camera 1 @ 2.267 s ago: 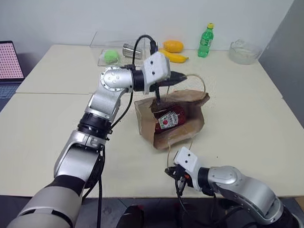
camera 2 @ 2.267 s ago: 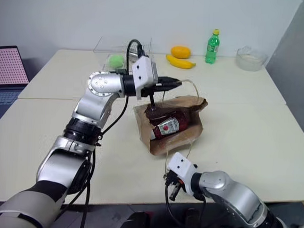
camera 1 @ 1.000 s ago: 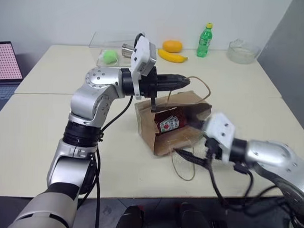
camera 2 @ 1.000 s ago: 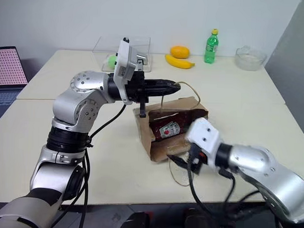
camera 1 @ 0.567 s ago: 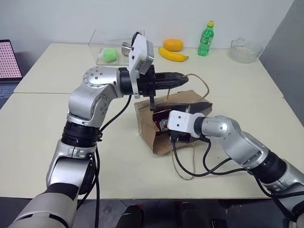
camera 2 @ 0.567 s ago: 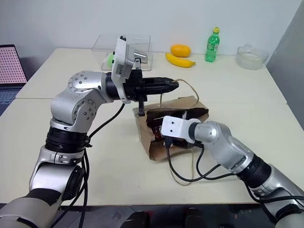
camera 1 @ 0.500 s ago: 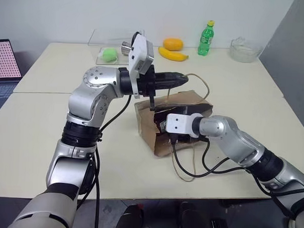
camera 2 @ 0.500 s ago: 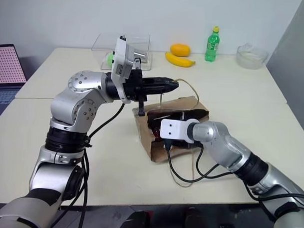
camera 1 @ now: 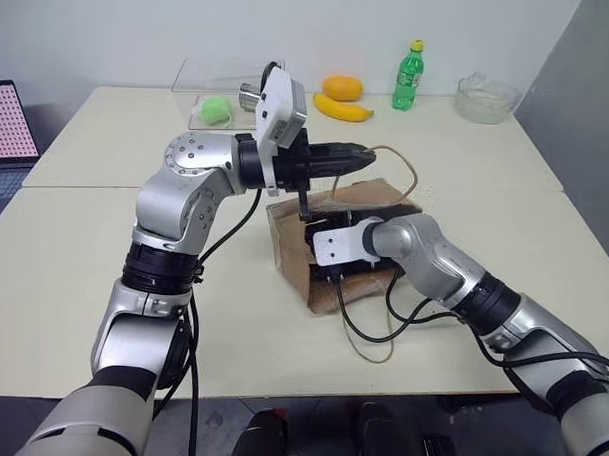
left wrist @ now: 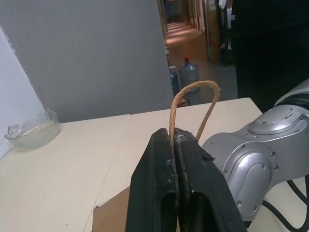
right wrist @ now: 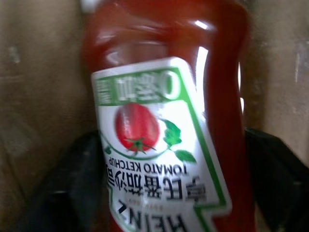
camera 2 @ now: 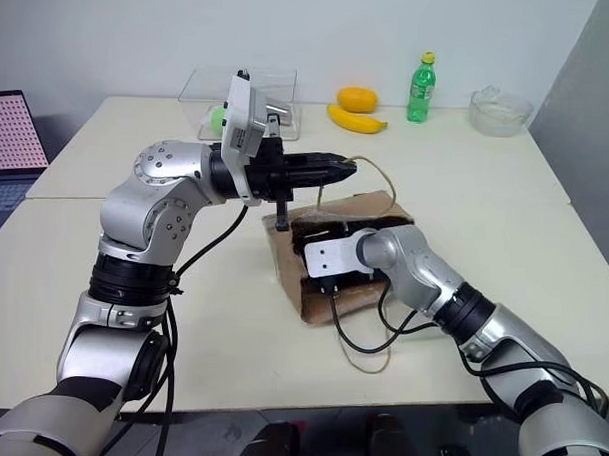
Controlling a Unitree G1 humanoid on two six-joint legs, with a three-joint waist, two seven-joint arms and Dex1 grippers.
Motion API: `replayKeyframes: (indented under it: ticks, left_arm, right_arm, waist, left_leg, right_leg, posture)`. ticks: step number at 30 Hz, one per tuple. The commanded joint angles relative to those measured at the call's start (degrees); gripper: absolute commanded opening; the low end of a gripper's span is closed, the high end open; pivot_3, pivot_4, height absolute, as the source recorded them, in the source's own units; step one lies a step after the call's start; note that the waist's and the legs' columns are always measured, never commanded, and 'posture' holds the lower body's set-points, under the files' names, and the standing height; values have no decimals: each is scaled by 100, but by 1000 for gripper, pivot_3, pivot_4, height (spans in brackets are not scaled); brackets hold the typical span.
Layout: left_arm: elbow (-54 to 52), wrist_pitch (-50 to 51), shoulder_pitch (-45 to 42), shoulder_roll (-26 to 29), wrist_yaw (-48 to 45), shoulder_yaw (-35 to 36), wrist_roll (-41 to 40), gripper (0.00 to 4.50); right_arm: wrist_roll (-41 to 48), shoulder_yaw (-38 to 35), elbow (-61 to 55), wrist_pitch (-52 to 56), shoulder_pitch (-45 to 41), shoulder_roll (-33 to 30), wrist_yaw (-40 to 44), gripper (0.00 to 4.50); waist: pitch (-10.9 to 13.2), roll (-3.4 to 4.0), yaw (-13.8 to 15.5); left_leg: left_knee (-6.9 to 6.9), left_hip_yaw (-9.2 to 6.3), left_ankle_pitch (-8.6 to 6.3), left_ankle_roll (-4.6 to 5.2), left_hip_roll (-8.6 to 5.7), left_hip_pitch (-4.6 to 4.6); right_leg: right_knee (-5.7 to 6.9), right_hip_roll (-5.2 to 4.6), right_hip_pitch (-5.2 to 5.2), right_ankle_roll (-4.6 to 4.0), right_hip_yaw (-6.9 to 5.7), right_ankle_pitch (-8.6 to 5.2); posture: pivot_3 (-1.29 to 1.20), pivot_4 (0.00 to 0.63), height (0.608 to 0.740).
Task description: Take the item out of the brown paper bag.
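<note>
Kraft paper bag point(camera 1: 294, 243), brown, creased and matte, lay on its side on the smooth cream table point(camera 1: 84, 240) with its mouth toward the robot. One thin twisted-cord handle point(left wrist: 193, 104) rose in a beige loop; the other cord handle point(camera 1: 376, 341) trailed loose on the tabletop in front of the bag.

Left gripper point(camera 1: 359, 156) pointed level, toward the robot's right, above the bag. Its black fingers point(left wrist: 161, 188) were clamped tight together on the raised cord, which came up out of the seam between them. The arm stood bent, elbow high, silver forearm running across to the bag.

Right gripper point(camera 2: 328, 264) reached forward and down into the bag's mouth, its white wrist housing at the opening, a black cable looping below it onto the table. In the right wrist view the item point(right wrist: 164, 121) showed as a glossy red ketchup bottle with a white, green-edged label bearing a tomato picture, lying inside against the paper wall. Black fingers point(right wrist: 84, 174) stood one on each side of the bottle, spread apart; whether they pressed on it could not be told.

Behind, a clear plastic box point(camera 1: 194, 84), a fuzzy green ball point(camera 1: 216, 109), a curved yellow banana point(camera 1: 341, 109) and a green plastic bottle point(camera 1: 407, 78).
</note>
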Motion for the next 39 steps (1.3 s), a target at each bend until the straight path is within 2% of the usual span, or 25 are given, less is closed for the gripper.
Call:
replayKeyframes:
  ticks: [1, 8, 13, 17, 21, 24, 28, 31, 33, 35, 37, 39]
  left_arm:
    - [-48, -141, -31, 58, 74, 114, 55, 0]
    - [435, -575, -114, 63, 304, 119, 447, 0]
    - [819, -927, -224, 18, 507, 122, 720, 0]
    - [1039, -1088, -303, -26, 596, 107, 846, 0]
    - [1273, -1240, -373, -51, 665, 67, 1014, 0]
    - [1435, -1326, -426, -79, 748, 61, 1126, 0]
    - [1572, -1402, -457, -98, 851, 55, 1263, 0]
    - [1630, -1443, -443, -99, 907, 72, 1321, 0]
    - [1599, -1444, -403, -97, 904, 76, 1321, 0]
    - [1577, -1449, -382, -104, 895, 79, 1326, 0]
    - [1585, -1468, -389, -120, 893, 76, 1326, 0]
    - [1599, -1480, -399, -148, 899, 75, 1319, 0]
  right_arm:
    - [-46, -292, -124, -62, 161, -40, 169, 3330]
    - [105, -950, -1360, -214, 527, -332, 485, 3282]
    - [698, -1602, -2471, -102, 1032, -527, 857, 3282]
    - [1611, -2223, -3081, -76, 1295, -603, 1214, 3272]
    - [2906, -3165, -3461, 158, 1427, -590, 1469, 3269]
    - [3736, -3786, -3656, 834, 1368, -598, 1455, 3269]
    - [5072, -4712, -4055, 2155, 1127, -381, 933, 3269]
    - [5770, -5929, -4087, 2856, 863, -498, 166, 3268]
    - [5292, -6246, -3930, 2748, 1360, -1286, 213, 3268]
    - [4880, -6266, -3704, 2567, 1975, -1976, 309, 3268]
    - [4250, -5911, -3221, 1955, 2669, -2575, 398, 3268]
    - [3875, -5505, -2785, 1500, 2978, -2800, 437, 3267]
  waist:
    - [0, 0, 4]
    - [0, 0, 2]
    - [0, 0, 4]
    - [0, 0, 5]
    - [0, 0, 6]
    - [0, 0, 9]
    - [0, 0, 9]
    - [1, 1, 19]
    - [1, 1, 77]
    - [-2, -4, 173]
    - [-2, -5, 178]
    - [-2, -4, 150]
  left_leg:
    - [1, 0, 0, 0, 0, 0]
    - [-2, -3, 0, -1, -1, -7]
    - [-4, -3, 0, 0, -2, -9]
    - [-2, -3, 0, 0, -1, -9]
    - [-1, -2, -1, 1, -2, -8]
    - [-1, -3, -2, 3, -2, -8]
    - [0, -4, -2, 4, -1, -8]
    - [-2, -5, -3, 5, -2, -9]
    - [-3, -4, -5, 8, -6, -10]
    - [-3, -5, -14, 25, -14, -11]
    - [-1, 1, -18, 31, -21, -13]
    - [2, 19, -18, 33, -29, -11]
  right_leg:
    - [0, 0, 1, 0, 0, 0]
    - [-4, 0, -5, 0, -2, 0]
    - [-6, -1, -6, -1, -2, 0]
    - [-5, -1, -5, 0, -2, 0]
    - [-5, -1, -2, 0, -2, 1]
    - [-3, -1, -2, -1, -3, 1]
    - [-2, -1, -1, -1, -3, 1]
    - [-1, -2, -3, -2, -2, 1]
    - [-4, -5, -2, -2, -3, 1]
    - [-11, -13, 3, -1, -9, 1]
    - [-14, -20, 4, 0, -6, 0]
    - [-7, -29, 2, 3, 7, -1]
  posture:
    - [0, 150, 740]
    - [0, 150, 740]
    - [0, 150, 740]
    - [0, 150, 740]
    - [0, 150, 740]
    - [0, 150, 740]
    - [0, 150, 740]
    - [0, 150, 740]
    - [0, 150, 740]
    - [0, 150, 740]
    - [0, 150, 740]
    - [0, 150, 740]
